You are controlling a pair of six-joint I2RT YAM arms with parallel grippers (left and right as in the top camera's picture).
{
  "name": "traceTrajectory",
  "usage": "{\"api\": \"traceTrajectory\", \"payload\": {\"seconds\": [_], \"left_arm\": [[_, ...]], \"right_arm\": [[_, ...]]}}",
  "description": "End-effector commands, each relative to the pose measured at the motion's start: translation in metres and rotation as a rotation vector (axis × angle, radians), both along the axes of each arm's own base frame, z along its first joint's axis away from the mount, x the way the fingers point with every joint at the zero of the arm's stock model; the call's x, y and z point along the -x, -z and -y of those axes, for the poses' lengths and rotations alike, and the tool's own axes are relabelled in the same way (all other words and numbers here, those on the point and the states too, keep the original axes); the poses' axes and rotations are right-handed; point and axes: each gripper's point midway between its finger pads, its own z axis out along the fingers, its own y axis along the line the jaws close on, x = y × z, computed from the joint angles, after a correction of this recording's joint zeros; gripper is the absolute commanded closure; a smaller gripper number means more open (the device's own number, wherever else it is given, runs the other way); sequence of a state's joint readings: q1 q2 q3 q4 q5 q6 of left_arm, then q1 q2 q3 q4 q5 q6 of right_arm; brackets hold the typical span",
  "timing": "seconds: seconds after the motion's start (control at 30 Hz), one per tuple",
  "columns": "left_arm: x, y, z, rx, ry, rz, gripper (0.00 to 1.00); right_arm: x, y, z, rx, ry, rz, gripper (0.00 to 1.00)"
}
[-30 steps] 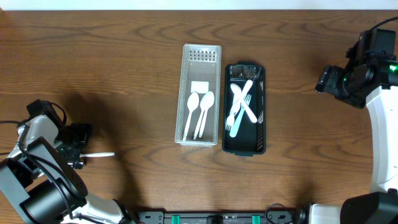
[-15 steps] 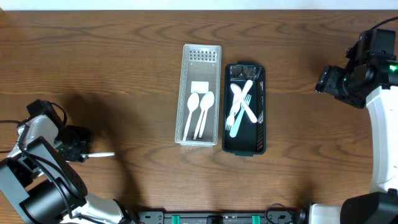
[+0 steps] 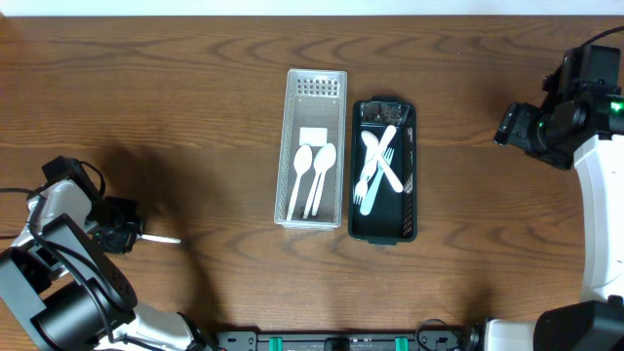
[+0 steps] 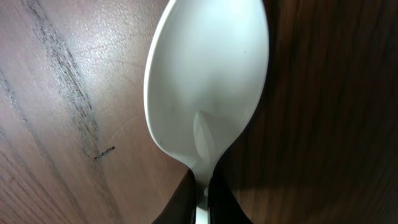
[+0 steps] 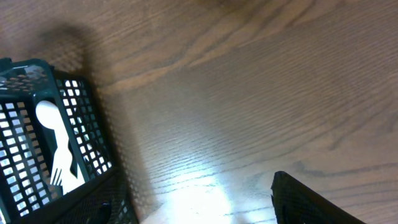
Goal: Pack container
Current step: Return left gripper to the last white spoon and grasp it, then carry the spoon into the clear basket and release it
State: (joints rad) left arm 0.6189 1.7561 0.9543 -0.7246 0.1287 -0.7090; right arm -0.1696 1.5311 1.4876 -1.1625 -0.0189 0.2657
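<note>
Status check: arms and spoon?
Left end effector shut on spoon, far left. Right end effector off right, jaws unclear. Nothing between spoon and white bin.

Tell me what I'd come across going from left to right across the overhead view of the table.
left pincer → white spoon sticking out of its grip → white basket holding three spoons → black basket holding mixed white cutlery → right arm
</note>
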Motion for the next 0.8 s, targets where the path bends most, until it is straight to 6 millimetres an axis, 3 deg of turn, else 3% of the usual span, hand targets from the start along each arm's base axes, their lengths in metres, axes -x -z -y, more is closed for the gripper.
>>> {"api": "traceTrajectory", "payload": {"seconds": [0.0, 0.13, 0.33, 0.43, 0.6, 0.67, 0.77], "left_arm": [[0.009, 0.009, 0.002, 0.008, 0.026, -0.042, 0.94], [-0.002, -0.010, 0.005, -0.019, 0.100, -0.002, 0.94], [-0.041, -0.074, 0.029, -0.119, 0.305, 0.151, 0.94], [-0.064, -0.116, 0.059, -0.175, 0.493, 0.252, 0.94], [-0.091, -0.177, 0.133, -0.251, 0.880, 0.432, 0.94], [-0.096, -0.192, 0.169, -0.267, 1.050, 0.492, 0.94], [-0.096, -0.201, 0.216, -0.265, 1.255, 0.545, 0.94]], "right_arm": [[0.000, -0.003, 0.001, 0.009, -0.009, 0.007, 0.21], [0.000, -0.003, 0.001, 0.008, -0.009, 0.008, 0.21], [0.000, -0.003, 0.001, 0.008, -0.009, 0.007, 0.21], [0.000, -0.003, 0.001, 0.008, -0.009, 0.008, 0.21], [0.000, -0.003, 0.001, 0.008, -0.009, 0.008, 0.21], [0.000, -0.003, 0.001, 0.009, -0.009, 0.010, 0.21], [0.000, -0.003, 0.001, 0.009, -0.009, 0.011, 0.21]]}}
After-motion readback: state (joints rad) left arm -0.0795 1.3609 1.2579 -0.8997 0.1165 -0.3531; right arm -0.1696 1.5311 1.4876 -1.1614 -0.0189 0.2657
